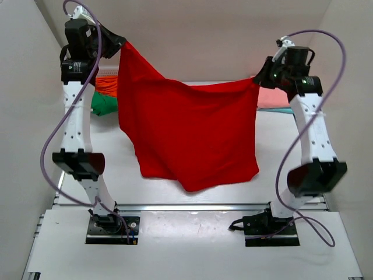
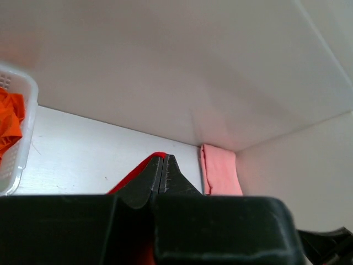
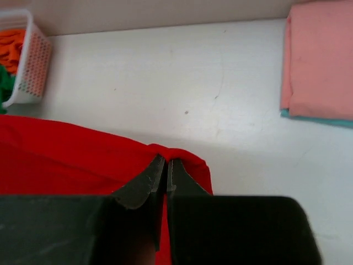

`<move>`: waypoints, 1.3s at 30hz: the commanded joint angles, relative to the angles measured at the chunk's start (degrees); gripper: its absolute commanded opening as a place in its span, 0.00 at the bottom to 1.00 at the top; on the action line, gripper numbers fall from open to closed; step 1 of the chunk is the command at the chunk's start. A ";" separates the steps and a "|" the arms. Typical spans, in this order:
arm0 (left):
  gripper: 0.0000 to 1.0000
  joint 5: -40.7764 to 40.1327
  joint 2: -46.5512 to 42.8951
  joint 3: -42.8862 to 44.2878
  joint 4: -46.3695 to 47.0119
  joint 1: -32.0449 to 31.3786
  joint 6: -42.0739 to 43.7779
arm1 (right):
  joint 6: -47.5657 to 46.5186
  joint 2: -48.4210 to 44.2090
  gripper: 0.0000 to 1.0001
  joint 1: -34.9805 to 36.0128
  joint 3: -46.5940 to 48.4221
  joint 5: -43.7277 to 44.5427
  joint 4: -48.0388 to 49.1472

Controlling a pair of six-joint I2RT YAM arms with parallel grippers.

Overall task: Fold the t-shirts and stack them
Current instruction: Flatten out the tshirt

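Observation:
A bright red t-shirt (image 1: pixel 186 131) hangs spread in the air between both arms, its lower hem just above the table. My left gripper (image 1: pixel 119 46) is shut on its upper left corner, raised high; a red edge (image 2: pixel 135 172) shows at the left gripper (image 2: pixel 164 165). My right gripper (image 1: pixel 256 80) is shut on the upper right corner, lower than the left; red cloth (image 3: pixel 71 160) bunches over the right gripper (image 3: pixel 166 165). A folded salmon pink shirt (image 3: pixel 320 61) lies on a light blue one (image 3: pixel 317 118) at the back right, also in the left wrist view (image 2: pixel 219 170).
A white lattice basket (image 3: pixel 34 66) stands at the back left with orange (image 1: pixel 106 86) and green (image 1: pixel 104 104) shirts in it. It also shows in the left wrist view (image 2: pixel 22 143). Walls close in behind and at both sides.

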 commanded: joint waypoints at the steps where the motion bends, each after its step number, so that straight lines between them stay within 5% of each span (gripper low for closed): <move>1: 0.00 4.19 1.61 5.71 6.28 2.78 -0.26 | -5.61 4.29 0.00 -0.86 10.74 1.93 6.95; 4: 0.00 6.92 3.12 9.66 10.15 6.57 -2.02 | -7.40 11.34 0.00 -2.78 23.59 2.05 5.89; 10: 0.00 9.47 -4.26 6.25 15.34 10.44 -3.78 | -4.23 6.43 0.00 -7.10 20.71 -1.82 9.67; 14: 0.00 8.08 -9.27 1.68 12.01 7.38 -0.80 | -4.83 3.35 0.00 -7.54 14.03 -2.18 9.59; 19: 0.00 0.35 -23.65 -21.85 9.62 -0.52 6.32 | -3.53 -4.38 0.00 -8.78 -2.73 -5.61 12.31; 23: 0.00 -3.87 -39.21 -47.05 10.86 0.06 5.36 | -3.18 -13.76 0.00 -7.37 -22.40 -2.45 11.88; 27: 0.00 -11.60 -51.45 -59.83 3.93 -2.11 6.85 | -1.24 -27.12 0.00 -7.28 -39.04 -0.70 9.78; 32: 0.00 -12.77 -56.21 -56.98 0.66 -5.64 4.84 | -0.36 -36.10 0.01 -8.06 -40.14 -1.30 5.29; 39: 0.00 -10.91 -44.11 -20.72 -4.51 -6.96 5.80 | 0.87 -34.20 0.00 -4.11 -12.39 2.39 0.72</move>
